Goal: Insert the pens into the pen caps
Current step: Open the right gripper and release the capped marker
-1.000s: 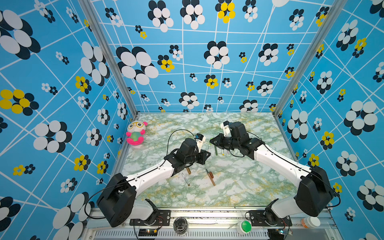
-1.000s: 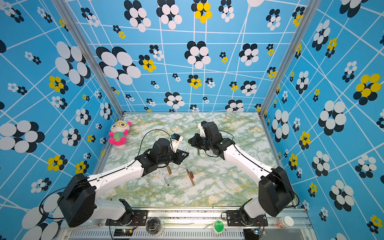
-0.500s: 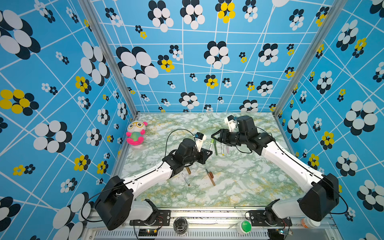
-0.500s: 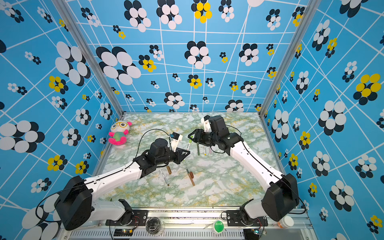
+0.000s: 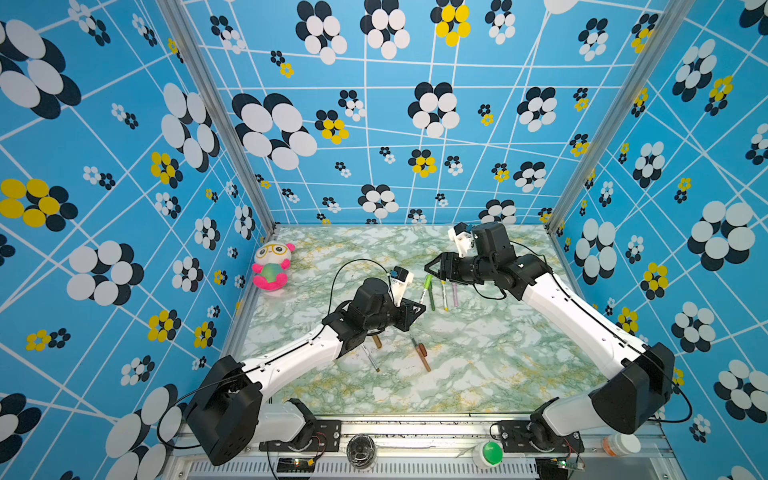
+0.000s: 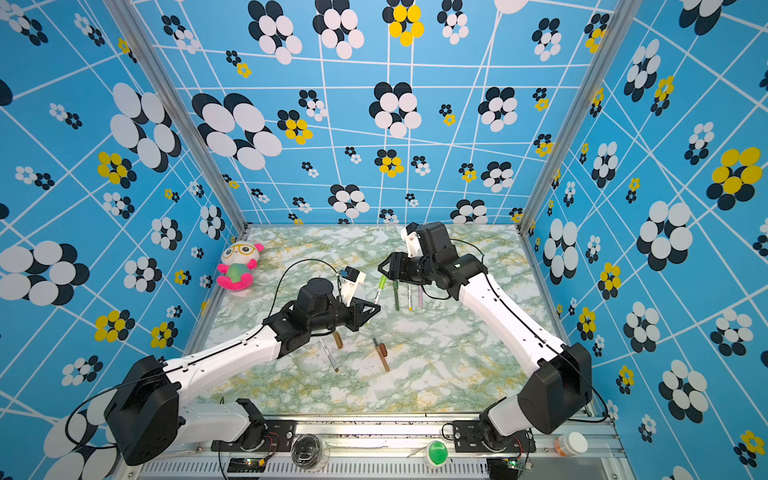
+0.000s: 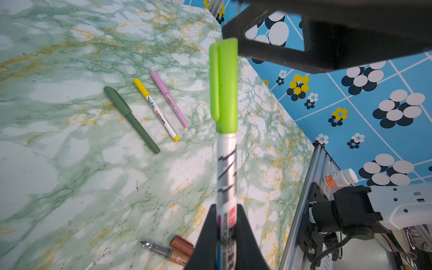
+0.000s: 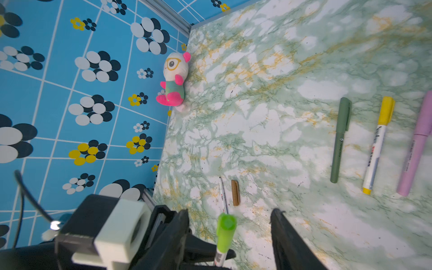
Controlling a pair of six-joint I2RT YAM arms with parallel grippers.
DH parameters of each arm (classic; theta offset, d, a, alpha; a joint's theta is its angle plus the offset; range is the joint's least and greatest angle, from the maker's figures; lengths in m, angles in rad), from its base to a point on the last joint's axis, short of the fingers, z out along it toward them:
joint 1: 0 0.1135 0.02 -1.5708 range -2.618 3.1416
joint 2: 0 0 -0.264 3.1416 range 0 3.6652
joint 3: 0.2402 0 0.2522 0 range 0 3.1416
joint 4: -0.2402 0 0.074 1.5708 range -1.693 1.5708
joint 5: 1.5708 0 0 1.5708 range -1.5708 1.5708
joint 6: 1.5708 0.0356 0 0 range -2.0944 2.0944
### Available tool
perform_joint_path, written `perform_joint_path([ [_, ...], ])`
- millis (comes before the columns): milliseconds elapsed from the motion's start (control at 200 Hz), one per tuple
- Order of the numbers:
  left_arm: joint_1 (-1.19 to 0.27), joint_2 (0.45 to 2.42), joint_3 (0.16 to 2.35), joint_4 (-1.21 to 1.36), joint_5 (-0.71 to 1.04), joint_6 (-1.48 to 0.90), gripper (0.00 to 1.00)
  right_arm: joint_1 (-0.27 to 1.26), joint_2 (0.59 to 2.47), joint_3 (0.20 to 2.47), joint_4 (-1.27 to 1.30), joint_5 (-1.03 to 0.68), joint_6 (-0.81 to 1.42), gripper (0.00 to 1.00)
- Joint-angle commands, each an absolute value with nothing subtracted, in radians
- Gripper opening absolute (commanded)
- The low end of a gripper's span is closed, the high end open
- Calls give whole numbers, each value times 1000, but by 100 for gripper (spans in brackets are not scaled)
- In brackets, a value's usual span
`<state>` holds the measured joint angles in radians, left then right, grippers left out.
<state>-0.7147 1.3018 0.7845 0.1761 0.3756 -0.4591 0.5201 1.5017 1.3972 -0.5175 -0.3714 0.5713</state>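
Lime-capped pen in left gripper

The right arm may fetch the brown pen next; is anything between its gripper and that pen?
Yes. The left gripper, holding the lime-capped pen off the table, sits between the right gripper and the brown pen in both top views.

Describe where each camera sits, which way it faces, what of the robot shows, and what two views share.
Top views: high at the front, looking down on the marble table; both arms, left gripper and right gripper show.
Left wrist: on the left arm, looking along its fingers, shut on the lime-capped pen.
Right wrist: on the right arm, looking past its open jaws at the table and plush toy.
Shared: both wrist views show the dark green pen, yellow-capped pen and pink pen.
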Motion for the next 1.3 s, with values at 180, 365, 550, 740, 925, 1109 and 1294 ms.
perform_joint_path([
  [180,-719,1297,776,183,399,-451,0,516,1530,1405,-508,-415,576,41],
  [365,-719,1314,793,193,406,-458,0,519,1534,1383,-486,-423,592,33],
  [550,-718,1323,802,201,405,-463,0,526,1545,1373,-469,-441,602,25],
  [740,-718,1325,808,220,379,-484,0,537,1551,1360,-456,-449,609,15],
  [925,-716,1331,819,239,363,-489,0,548,1557,1342,-447,-452,615,13],
  [1109,-713,1330,821,266,345,-496,0,560,1561,1325,-442,-452,617,10],
  [1294,-708,1326,827,292,332,-501,0,571,1567,1313,-440,-445,617,4],
])
